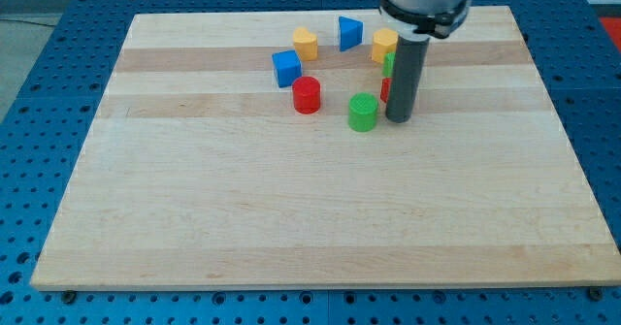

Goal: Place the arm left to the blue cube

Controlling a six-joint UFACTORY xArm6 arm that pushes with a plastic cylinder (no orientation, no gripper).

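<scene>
Currently | no jaws, bare rod holding nothing | my tip (398, 119) on wooden desk (291, 218) | blue plastic cube (286, 68) lies toward view's left and slightly up, past green cylinder (363, 113) and red cylinder (307, 94)

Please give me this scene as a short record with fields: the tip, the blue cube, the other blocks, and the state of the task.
tip: my tip rests on the board, at the right of the cluster
blue cube: at the view's left of the cluster
nearest to tip: green cylinder, just to its left
other blocks: red cylinder, blue triangular block, two yellow blocks
partly hidden: green and red pieces behind the rod
task state: not yet done; tip is right of the blue cube
</scene>
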